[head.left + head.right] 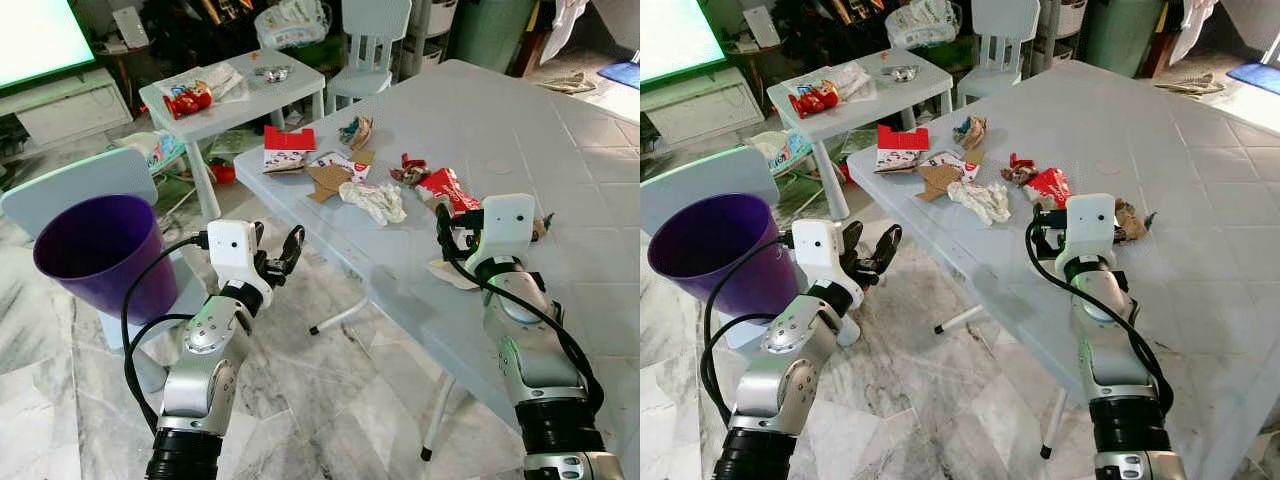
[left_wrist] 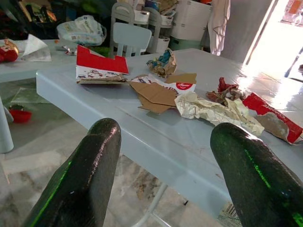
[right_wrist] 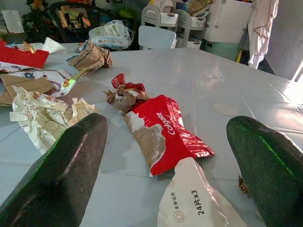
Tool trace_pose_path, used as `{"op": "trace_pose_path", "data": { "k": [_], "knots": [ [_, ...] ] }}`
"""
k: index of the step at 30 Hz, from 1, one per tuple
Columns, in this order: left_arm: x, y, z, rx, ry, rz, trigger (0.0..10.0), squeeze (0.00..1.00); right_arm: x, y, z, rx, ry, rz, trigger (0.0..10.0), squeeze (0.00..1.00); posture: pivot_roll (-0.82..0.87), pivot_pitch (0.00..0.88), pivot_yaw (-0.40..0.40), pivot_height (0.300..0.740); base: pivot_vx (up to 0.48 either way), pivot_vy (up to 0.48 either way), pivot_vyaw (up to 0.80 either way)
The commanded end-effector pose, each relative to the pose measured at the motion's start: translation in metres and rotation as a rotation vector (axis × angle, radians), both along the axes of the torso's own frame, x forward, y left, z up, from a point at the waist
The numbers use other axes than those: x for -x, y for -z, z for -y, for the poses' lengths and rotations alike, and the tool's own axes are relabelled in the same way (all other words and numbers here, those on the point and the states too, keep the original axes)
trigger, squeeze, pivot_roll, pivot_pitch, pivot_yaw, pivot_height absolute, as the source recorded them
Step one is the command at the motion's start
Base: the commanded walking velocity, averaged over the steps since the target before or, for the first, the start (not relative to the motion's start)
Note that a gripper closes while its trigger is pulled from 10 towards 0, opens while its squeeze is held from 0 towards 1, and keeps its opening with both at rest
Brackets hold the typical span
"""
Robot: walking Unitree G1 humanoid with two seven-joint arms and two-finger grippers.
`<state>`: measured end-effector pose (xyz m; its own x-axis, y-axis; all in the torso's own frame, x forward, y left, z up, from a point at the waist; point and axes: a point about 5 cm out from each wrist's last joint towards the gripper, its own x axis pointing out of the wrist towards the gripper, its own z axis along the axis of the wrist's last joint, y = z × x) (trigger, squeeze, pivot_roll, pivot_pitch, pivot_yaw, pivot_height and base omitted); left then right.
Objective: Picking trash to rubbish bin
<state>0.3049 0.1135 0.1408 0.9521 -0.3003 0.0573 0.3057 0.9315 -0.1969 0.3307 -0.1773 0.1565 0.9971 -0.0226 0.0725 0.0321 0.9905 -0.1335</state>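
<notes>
Several scraps lie on the table (image 1: 560, 160), all well apart from the bin (image 1: 95, 250), which stands on a chair off the table's left corner. The right gripper (image 3: 165, 156) hangs low over the table with its fingers (image 3: 61, 175) spread wide and nothing between them. A red wrapper (image 3: 163, 135) lies just ahead of it, and a white flap (image 3: 189, 203) sits right beneath, near the table's front edge. The left gripper (image 2: 165, 175) is off the table, between the bin and the table edge, its fingers (image 2: 80, 179) likewise wide apart and empty.

The step in hand looks like a first pick by the right gripper. To do it well, I would choose one piece, probably the red wrapper, centre it between the fingers, and come down until both tips touch the table beside it before closing. Flat film slips easily, so pinching its crumpled end near the brown wad (image 3: 124, 97) should hold better. The carry to the bin then crosses the whole table front, so a firm grip matters.

From the head, the bin and both arms are seen together. The right wrist view adds the lettering on the wrapper and the flap under the gripper. The left wrist view gives the cardboard (image 2: 151, 94) and crumpled paper (image 2: 213, 111) edge-on.
</notes>
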Motion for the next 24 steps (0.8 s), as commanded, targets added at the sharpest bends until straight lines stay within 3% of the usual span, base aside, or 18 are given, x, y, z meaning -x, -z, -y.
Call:
{"op": "trace_pose_path", "data": {
  "k": [1,4,5,6,7,24],
  "knots": [
    [-0.0011,-0.0019,-0.0004,-0.005,-0.005,0.004,10.0,0.00,0.0011,-0.0032,-0.0011,0.006,-0.006,0.015,10.0,0.00,0.00,0.058,0.030,0.740,0.000,0.000,0.00],
    [-0.0011,-0.0019,-0.0004,-0.005,-0.005,0.004,10.0,0.00,0.0011,-0.0032,-0.0011,0.006,-0.006,0.015,10.0,0.00,0.00,0.058,0.030,0.740,0.000,0.000,0.00],
    [-0.0014,-0.0021,-0.0006,-0.005,-0.006,0.004,10.0,0.00,0.0008,-0.0028,-0.0010,0.010,-0.005,0.013,10.0,0.00,0.00,0.000,0.000,0.740,0.000,0.000,0.00],
    [-0.0014,-0.0021,-0.0006,-0.005,-0.006,0.004,10.0,0.00,0.0008,-0.0028,-0.0010,0.010,-0.005,0.013,10.0,0.00,0.00,0.000,0.000,0.740,0.000,0.000,0.00],
    [-0.0020,-0.0017,0.0024,0.002,-0.011,0.003,10.0,0.00,0.0045,-0.0002,-0.0008,-0.013,-0.018,0.000,10.0,0.00,-0.01,0.081,0.014,0.740,0.000,0.000,0.00],
    [-0.0084,-0.0064,-0.0020,-0.011,-0.047,0.026,10.0,0.00,-0.0005,0.0006,-0.0093,-0.030,-0.057,-0.006,10.0,0.00,0.02,0.032,0.009,0.740,0.000,0.000,0.00]
  ]
}}
